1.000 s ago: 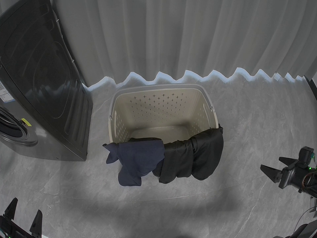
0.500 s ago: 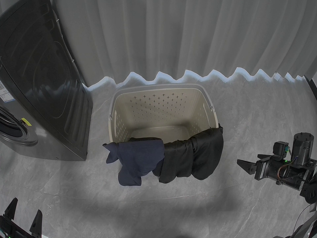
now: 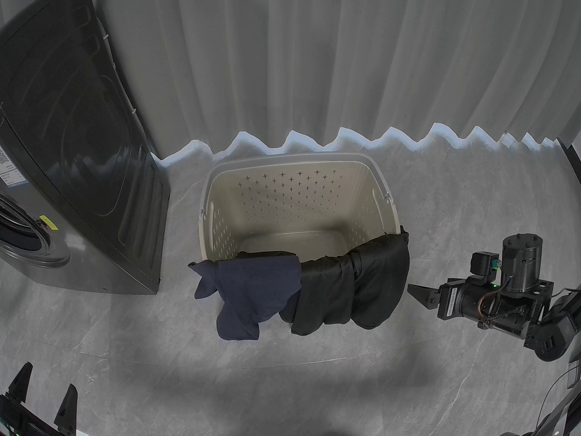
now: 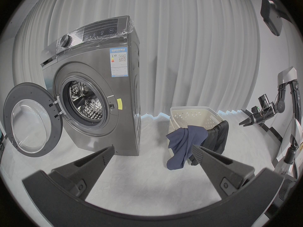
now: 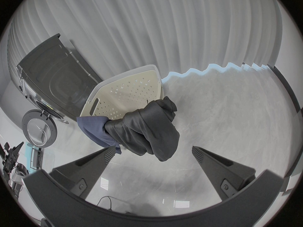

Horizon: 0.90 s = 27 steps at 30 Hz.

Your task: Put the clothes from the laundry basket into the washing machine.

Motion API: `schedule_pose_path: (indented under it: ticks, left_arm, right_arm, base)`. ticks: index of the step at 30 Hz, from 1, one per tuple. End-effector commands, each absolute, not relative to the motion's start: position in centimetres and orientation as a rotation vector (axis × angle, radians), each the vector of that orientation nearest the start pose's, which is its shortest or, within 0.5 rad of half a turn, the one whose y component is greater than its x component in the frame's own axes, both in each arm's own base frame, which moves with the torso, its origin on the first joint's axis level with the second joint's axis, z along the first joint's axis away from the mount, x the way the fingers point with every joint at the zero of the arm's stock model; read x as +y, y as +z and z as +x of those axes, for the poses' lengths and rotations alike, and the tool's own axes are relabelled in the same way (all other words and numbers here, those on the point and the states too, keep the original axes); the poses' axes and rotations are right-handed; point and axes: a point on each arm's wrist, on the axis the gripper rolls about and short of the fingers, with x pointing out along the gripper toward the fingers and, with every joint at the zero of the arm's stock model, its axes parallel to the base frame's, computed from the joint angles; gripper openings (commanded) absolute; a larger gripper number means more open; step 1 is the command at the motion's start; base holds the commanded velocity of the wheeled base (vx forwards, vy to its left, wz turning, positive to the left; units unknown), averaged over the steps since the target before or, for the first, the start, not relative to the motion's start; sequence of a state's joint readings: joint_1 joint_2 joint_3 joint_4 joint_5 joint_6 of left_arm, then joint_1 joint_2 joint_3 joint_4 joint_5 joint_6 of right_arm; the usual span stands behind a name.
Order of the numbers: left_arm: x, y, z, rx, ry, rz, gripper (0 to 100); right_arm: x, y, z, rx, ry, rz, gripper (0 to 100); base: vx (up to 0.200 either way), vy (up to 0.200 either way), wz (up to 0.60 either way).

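Hanging over the near rim of the cream perforated plastic laundry basket (image 3: 290, 158) are two pieces of clothing side by side: a navy blue cloth garment (image 3: 254, 292) towards the robot's left and a black fabric garment (image 3: 357, 286) towards its right, touching each other where they meet and draping down the basket's outer wall. The basket stands upright on the grey marbled floor (image 3: 181, 358) in front of a white pleated curtain (image 3: 333, 62). To the basket's left, near but apart from it, stands the dark grey front-loading washing machine (image 3: 78, 171); the left wrist view shows its round door (image 4: 30, 119) swung wide open and the steel drum (image 4: 85, 100) exposed. The right gripper (image 3: 419, 296) hovers above the floor just beside the right end of the black garment, pointing at it, its fingers spread wide and grasping nothing. The left gripper (image 3: 47, 379) sits low at the near left, well apart from the basket, likewise released with its fingers parted.
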<state>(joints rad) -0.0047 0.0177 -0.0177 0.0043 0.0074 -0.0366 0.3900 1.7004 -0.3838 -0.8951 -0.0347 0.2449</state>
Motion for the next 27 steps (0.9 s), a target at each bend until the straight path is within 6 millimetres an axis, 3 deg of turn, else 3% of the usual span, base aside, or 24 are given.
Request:
schedule_pose_path:
  ticks: [1,15,27]
  left_arm:
    - [0.0,7.6,-2.3,0.006,0.003,-0.037,100]
    - [0.0,7.6,-2.3,0.006,0.003,-0.037,100]
    - [0.0,7.6,-2.3,0.008,0.003,-0.037,100]
  right_arm:
    - [10.1,9.4,24.6,0.488,0.295,0.141,100]
    - [11.6,5.8,28.1,0.469,0.296,0.142,100]
    - [12.8,4.5,30.3,0.455,0.305,0.148,100]
  base:
    - [0.0,0.0,0.0]
    - [0.0,0.0,0.0]
    - [0.0,0.0,0.0]
